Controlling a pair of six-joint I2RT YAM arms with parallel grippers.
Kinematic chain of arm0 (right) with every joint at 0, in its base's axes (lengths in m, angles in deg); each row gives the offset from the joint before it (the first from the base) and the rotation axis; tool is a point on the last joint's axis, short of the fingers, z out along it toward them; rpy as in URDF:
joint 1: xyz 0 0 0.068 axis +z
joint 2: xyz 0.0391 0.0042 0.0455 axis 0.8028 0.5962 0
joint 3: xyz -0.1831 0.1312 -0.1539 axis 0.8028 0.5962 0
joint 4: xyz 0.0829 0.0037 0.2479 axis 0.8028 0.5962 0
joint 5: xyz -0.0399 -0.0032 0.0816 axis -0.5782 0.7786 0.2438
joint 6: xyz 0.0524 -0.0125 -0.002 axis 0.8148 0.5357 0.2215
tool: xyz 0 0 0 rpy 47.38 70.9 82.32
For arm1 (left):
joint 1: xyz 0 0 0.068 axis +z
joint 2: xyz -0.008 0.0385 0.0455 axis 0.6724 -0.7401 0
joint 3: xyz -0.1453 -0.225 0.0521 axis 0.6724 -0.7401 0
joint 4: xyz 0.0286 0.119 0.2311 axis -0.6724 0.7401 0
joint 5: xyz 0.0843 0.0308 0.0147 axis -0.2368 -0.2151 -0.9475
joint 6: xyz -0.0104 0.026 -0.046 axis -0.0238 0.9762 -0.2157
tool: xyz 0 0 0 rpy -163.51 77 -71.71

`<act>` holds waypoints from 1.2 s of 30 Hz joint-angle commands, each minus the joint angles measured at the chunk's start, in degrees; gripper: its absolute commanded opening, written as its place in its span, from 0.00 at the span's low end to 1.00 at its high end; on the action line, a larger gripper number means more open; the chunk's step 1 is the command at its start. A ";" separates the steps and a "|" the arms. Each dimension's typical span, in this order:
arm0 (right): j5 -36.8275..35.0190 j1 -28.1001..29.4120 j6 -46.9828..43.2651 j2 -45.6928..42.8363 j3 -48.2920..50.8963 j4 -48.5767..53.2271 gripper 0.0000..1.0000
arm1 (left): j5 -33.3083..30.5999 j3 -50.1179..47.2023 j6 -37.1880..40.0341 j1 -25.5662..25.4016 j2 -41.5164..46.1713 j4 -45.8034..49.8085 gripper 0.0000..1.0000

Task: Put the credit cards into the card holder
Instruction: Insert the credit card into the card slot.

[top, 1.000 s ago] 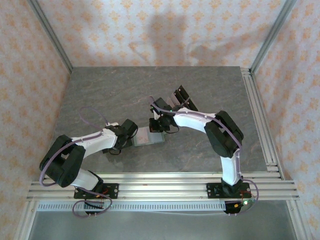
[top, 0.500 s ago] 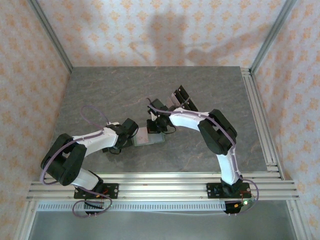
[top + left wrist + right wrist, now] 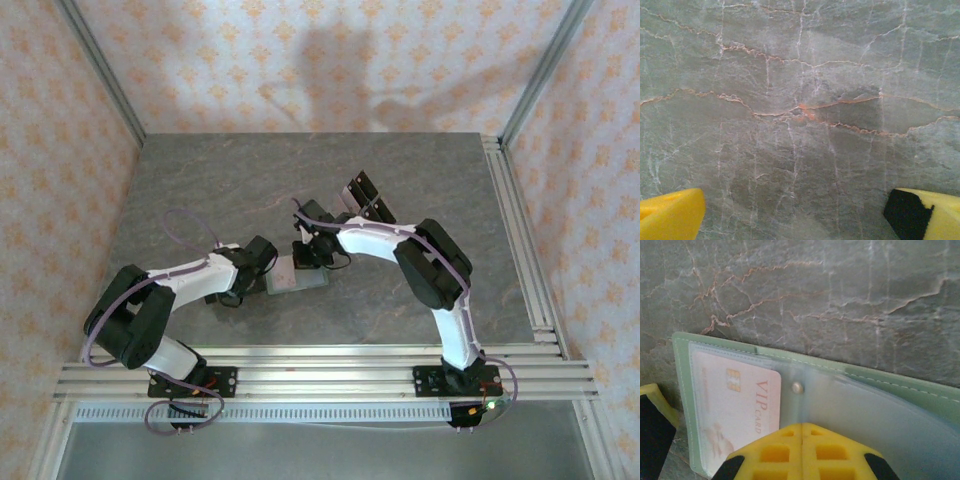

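Since a second ago our right arm has drawn its elbow leftward and carried the right gripper [image 3: 308,254] a little nearer the left one. Its yellow fingers [image 3: 790,432] are pressed together, and we see nothing between them. Their tips hang over the open card holder [image 3: 910,390], which spreads ahead of the claw and to both sides. One credit card [image 3: 735,400], marked VIP, sits in the clear pocket [image 3: 865,405] just left of the tips, beside the snap [image 3: 798,387]. Our left gripper [image 3: 797,214] holds its fingers wide apart over bare table [image 3: 800,100]; in the overhead view the holder lies just beside it.
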 commanded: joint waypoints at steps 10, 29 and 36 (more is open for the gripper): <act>2.03 2.73 0.35 2.41 -3.66 0.97 0.00 | 1.09 0.66 0.47 -0.41 -3.32 -6.35 1.00; 0.73 1.08 0.68 -2.61 -0.46 0.45 0.00 | -3.23 1.74 -0.25 -0.42 3.91 0.63 1.00; 1.08 1.42 0.77 -1.97 0.62 0.25 0.00 | -5.58 0.92 -2.49 -0.41 3.86 2.38 1.00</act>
